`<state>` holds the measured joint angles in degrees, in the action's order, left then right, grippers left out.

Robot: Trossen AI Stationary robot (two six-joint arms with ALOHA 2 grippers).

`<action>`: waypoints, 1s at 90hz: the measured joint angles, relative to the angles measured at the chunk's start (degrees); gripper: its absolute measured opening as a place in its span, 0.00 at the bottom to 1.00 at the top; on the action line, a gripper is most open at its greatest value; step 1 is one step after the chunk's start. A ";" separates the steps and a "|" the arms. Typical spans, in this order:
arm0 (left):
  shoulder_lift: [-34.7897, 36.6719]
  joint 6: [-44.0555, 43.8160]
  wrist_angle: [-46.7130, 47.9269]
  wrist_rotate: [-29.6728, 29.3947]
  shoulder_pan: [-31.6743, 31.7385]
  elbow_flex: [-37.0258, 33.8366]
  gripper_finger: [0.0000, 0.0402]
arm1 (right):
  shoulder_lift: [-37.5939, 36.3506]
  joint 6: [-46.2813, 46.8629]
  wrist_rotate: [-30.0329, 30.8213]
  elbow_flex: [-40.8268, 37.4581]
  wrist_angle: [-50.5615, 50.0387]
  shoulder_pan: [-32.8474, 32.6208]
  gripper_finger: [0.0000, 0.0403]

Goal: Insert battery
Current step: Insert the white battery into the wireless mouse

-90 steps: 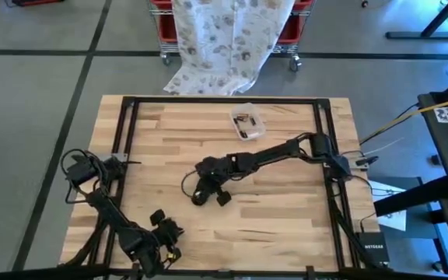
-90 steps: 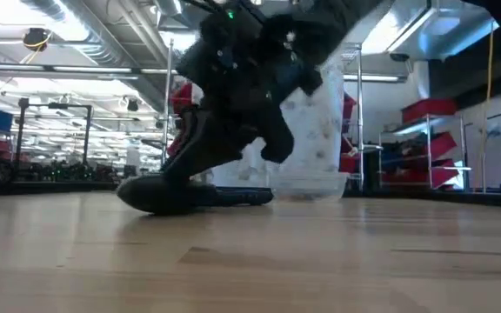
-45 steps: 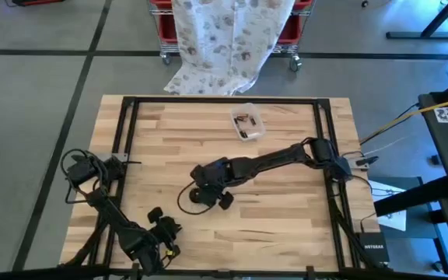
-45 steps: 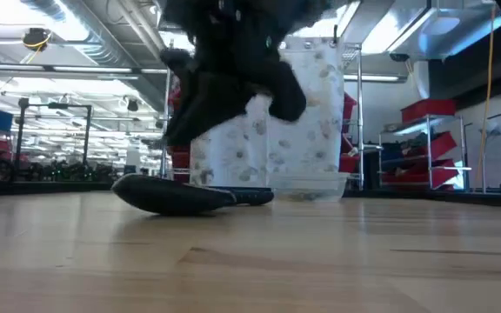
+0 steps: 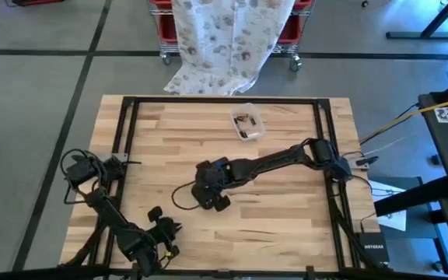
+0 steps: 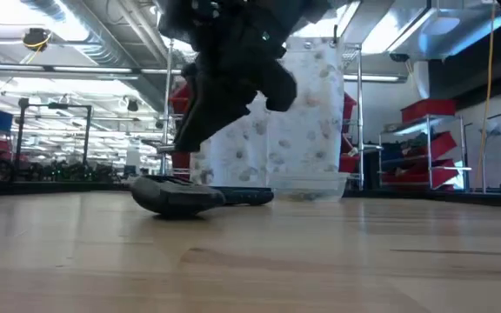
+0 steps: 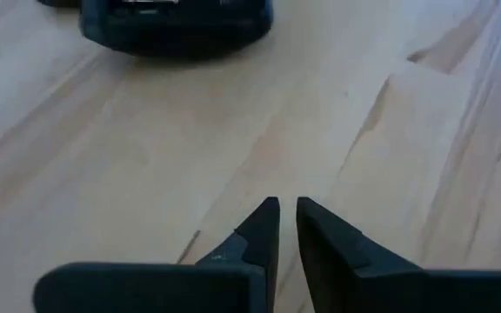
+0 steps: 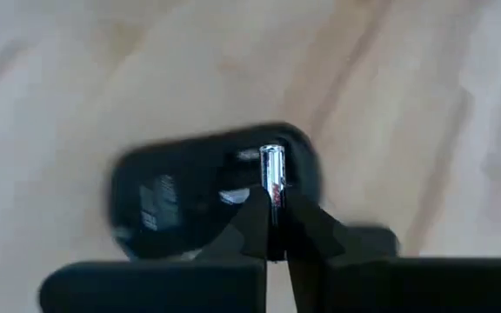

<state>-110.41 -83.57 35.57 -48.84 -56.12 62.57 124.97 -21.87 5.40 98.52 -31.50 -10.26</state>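
Right gripper [image 8: 274,228] jaws clamp the battery [image 8: 272,174] just above the mouse [image 8: 172,204]. Left gripper [image 7: 285,228], jaws nearly closed and empty, sits well apart from the mouse.

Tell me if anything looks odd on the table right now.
Nothing stands out. The right claw holds a battery over the mouse mid-table, the tub sits upright near the far edge, and the left claw waits shut by the near edge.

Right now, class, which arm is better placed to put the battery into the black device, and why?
The right. Its fingers already grip the battery directly above the black device mid-table. The left gripper sits empty at the table's near edge.
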 joint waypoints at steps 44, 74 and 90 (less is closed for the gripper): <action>-1.94 0.22 -0.15 -3.07 3.34 0.00 0.07 | -1.02 8.88 9.82 -4.99 -2.68 -4.44 0.00; -7.23 12.84 -10.38 -5.15 12.35 0.00 0.07 | -9.25 15.60 10.43 -16.34 3.15 -5.55 0.01; -6.80 22.42 -18.67 -2.98 13.65 0.00 0.07 | -9.60 19.71 8.75 -20.90 8.10 -5.45 0.00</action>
<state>-117.21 -61.15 16.90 -51.81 -42.46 62.57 115.37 -2.16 14.15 77.62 -23.40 -15.71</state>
